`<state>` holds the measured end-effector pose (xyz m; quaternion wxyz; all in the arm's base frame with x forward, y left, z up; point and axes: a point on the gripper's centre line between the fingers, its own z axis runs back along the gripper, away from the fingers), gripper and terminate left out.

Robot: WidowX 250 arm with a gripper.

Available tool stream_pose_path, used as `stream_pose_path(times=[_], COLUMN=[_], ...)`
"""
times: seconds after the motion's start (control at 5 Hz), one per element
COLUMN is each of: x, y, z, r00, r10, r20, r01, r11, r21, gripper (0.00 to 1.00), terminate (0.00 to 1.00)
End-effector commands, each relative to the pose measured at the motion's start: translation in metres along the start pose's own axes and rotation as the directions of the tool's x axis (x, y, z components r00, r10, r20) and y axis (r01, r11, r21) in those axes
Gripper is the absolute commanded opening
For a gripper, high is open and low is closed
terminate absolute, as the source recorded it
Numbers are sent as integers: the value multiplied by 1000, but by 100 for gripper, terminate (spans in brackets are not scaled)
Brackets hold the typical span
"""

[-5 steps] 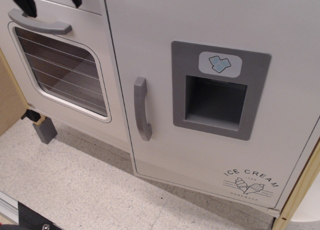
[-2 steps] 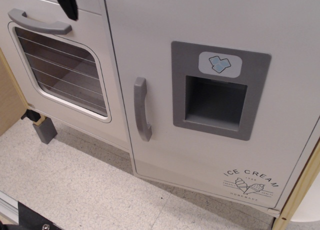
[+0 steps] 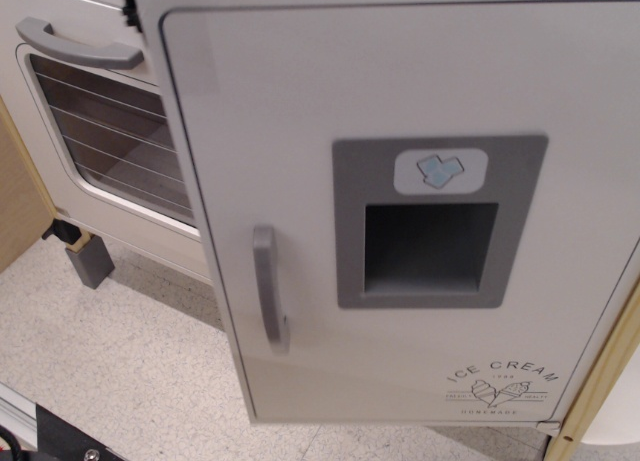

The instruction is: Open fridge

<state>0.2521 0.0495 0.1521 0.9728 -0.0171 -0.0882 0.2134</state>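
A: We have the fridge filling the middle and right of the frame, its door swung out toward us so its left edge now overlaps the oven at the upper left.

B: That overlap is why we judge it ajar: the door's free edge sits in front of the oven window instead of flush beside it.

A: We see a white panel with 1 grey upright handle at lower center, a grey ice recess under a blue-cube badge, and the ice cream print at lower right.

B: And the gripper?

A: Only a dark sliver at the top left, by the door's upper corner. We cannot tell whether its fingers are spread or closed.

B: Pale speckled floor lies below.
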Motion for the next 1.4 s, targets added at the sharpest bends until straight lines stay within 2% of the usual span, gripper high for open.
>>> stream_pose_path(times=[0.0,0.2,0.4,0.6,0.8,1.0,1.2], x=[-55,-86,-106,-127,-127,-127,-127], y=[-4,-14,-17,-24,-24,-24,-24], z=[22,23,25,21,16,16,16], r00=[980,951,940,909,850,850,850], r10=[-196,-301,-337,-412,-526,-526,-526], r20=[-21,-76,-60,-59,-29,-29,-29], r01=[194,292,330,406,523,523,523], r11=[979,950,938,909,850,850,850], r21=[-60,-107,-106,-90,-68,-68,-68], gripper=[100,100,100,100,100,100,100], terminate=[0,0,0,0,0,0,100])
